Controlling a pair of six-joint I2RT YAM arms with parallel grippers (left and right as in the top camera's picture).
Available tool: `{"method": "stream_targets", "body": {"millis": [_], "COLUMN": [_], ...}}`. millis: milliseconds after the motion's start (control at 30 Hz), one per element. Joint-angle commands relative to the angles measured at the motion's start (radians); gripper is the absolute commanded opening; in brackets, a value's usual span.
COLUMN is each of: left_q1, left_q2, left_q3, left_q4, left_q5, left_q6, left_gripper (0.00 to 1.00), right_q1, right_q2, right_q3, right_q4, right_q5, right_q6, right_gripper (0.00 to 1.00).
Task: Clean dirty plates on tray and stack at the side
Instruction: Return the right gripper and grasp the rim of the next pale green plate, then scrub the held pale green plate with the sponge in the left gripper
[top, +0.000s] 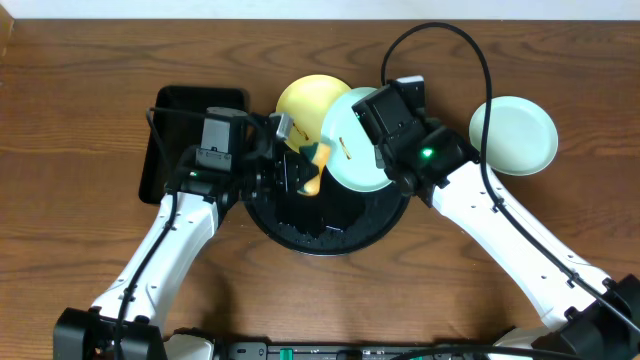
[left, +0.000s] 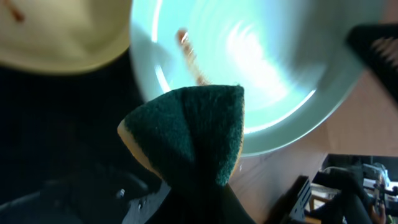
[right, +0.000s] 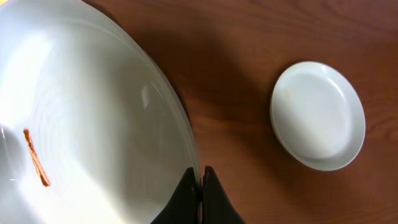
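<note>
Both your arms reach inward, elbows bent outward. Your left gripper (top: 305, 172) is clamped on a sponge (left: 186, 130); your right gripper (right: 200, 186) is pinched tight on a mint plate (right: 93, 124) at its rim.

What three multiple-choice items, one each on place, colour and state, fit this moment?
1. The free mint-green plate lies: A on bare tabletop beside the round tray; B on the yellow plate; C on the rectangular tray.
2. The sponge in the left gripper shows a face that is: A red; B dark green; C white.
3. The right gripper is: A open; B not in view; C shut on the smeared mint-green plate's rim.
Key: A, overhead shows it alone on wood; B, the left wrist view shows green; C, its fingers pinch the rim.
</note>
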Motion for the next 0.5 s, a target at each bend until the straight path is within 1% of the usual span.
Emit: {"method": "stream_targets", "body": {"millis": [0,100,167,233,367,467], "left_q1": [-0.001,-0.011,-0.028,-0.054,-0.127,-0.182], "left_q2": [0.004,0.004,0.004,0.004,0.004,0.004], "left_q3": [0.020,0.020,0.020,0.017,0.013,0.010], "left_q4": [0.069,0.111,0.110,0.111,0.110,0.110], "left_q5": [0.040,-0.030,-0.094,-0.128,-0.210,-0.334], "left_q6": [-0.020,-0.020,-0.020,-0.016,0.036,0.040], "left_gripper": [0.07,0.07,0.07,0.07,0.07,0.07], "right_q1": [0.000,0.000,0.000,0.000,0.000,0.000], "right_q2": [-0.004,-0.004,-0.004,-0.004,-0.004,-0.004], "right_q3": [-0.025,-0.063,-0.101,-0.151,-0.244,-0.307], "right_q4": [-0.024,-0.033,-0.030,-0.014,0.026,0.093], "right_q5": [-0.019,-0.101,-0.117,-0.118,-0.132,-0.202], "right_q6": [0.112,0.191,0.242,0.277,0.306,0.306], "right_gripper": [0.01,0.01,0.01,0.01,0.01,0.01]}}
